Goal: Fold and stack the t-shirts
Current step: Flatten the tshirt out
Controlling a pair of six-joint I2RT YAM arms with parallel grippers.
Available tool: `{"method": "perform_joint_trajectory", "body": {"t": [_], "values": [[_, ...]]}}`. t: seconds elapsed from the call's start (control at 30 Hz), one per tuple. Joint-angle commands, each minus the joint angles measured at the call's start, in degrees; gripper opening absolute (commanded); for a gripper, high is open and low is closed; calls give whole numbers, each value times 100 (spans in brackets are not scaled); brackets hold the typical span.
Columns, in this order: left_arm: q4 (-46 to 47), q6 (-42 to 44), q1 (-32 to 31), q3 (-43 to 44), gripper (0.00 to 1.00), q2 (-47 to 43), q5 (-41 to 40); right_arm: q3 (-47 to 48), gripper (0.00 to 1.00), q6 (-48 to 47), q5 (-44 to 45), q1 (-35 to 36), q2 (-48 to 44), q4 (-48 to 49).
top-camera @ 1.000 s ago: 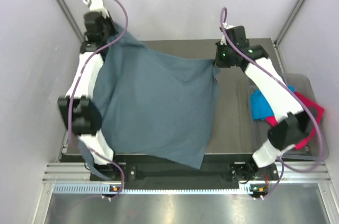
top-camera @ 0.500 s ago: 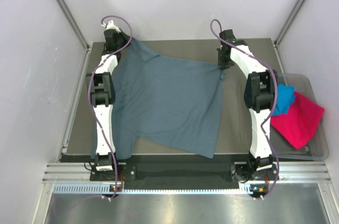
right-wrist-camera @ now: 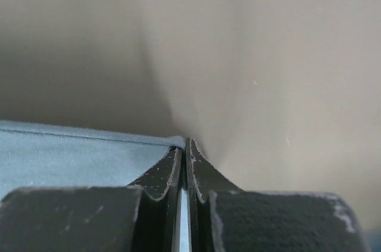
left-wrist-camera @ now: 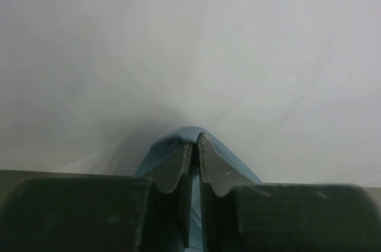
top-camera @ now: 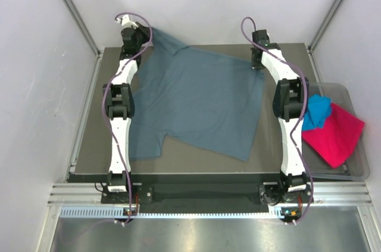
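1. Left pincer (left-wrist-camera: 194, 140): dark, wedge-shaped fingers pressed together, with only a thin slit between them. A small hump of slate-blue cloth is pinched there and bulges just past the tips. A pale, smooth wall lies beyond.
2. Right pincer (right-wrist-camera: 185, 143): dark, speckled fingers clamped flat on a thin edge of the same cloth. The cloth runs off to the left of the fingers as a smooth sheet with a stitched hem line.
3. Slate-blue t-shirt (top-camera: 196, 103): soft, matte knit and the largest piece. It stretches between the two pincers along its far edge and spreads toward the arm bases from there. The corner at the left pincer is raised off the surface, while the rest lies mostly flat with shallow creases. One short sleeve juts out beside the left arm, and the near edge runs at a slant.
4. Bench (top-camera: 268, 145): dark grey, flat, rectangular, under the shirt.
5. Turquoise t-shirt (top-camera: 318, 111): a crumpled lump well to the near-right of the right pincer, beside that arm.
6. Pink t-shirt (top-camera: 336, 133): a loose, flattish heap touching the turquoise one.
7. Clear tub (top-camera: 361, 171): plastic with rounded corners, holding both smaller shirts.
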Motion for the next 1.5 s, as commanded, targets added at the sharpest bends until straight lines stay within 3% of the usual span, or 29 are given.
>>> {"method": "perform_joint_trajectory", "body": {"t": [0.0,0.1,0.13,0.17,0.2,0.23,0.37,0.4,0.5,0.53,0.67,0.8,0.97,1.13,1.3,1.47], "values": [[-137,386,76,240,15,-34,-313,432,0,-180,214,-89,186,120],[-646,825,50,144,27,-297,-366,432,1,-241,258,-115,168,243],[-726,887,41,82,48,-377,-401,467,1,-250,267,-124,160,243],[-996,1036,32,21,58,-456,-436,485,3,-250,302,-133,168,278],[-1182,1107,41,3,72,-631,-471,502,12,-259,372,-185,160,278],[-1366,1194,32,-49,80,-754,-593,607,19,-259,407,-212,160,278],[-1957,1328,15,-1514,78,-2410,-1146,950,37,-285,592,-274,72,-125],[-2157,1284,6,-2475,77,-2765,-1183,1012,44,-294,601,-274,28,-239],[-2867,1275,50,-3667,80,-4037,-1675,1039,58,-84,348,-221,-296,-767],[-3045,1231,85,-4393,80,-4330,-1693,786,60,100,215,-186,-558,-864],[-4038,661,374,-5953,80,-5726,-1667,-356,66,479,-733,130,-1394,-901],[-5040,572,725,-6878,80,-6380,-2000,-1394,67,541,-1603,989,-2063,-847],[-5683,194,1376,-7660,69,-6757,-1263,-3116,66,804,-2184,1905,-3117,-453],[-5982,-446,1614,-8819,73,-7407,-1156,-4952,63,1568,-3107,1994,-4267,251],[-5825,-721,1667,-9348,72,-7725,-1192,-6007,63,1718,-3030,1985,-5050,436],[-5544,-589,1729,-9595,71,-7437,-1596,-6616,64,1710,-3020,1906,-5386,480]]}}
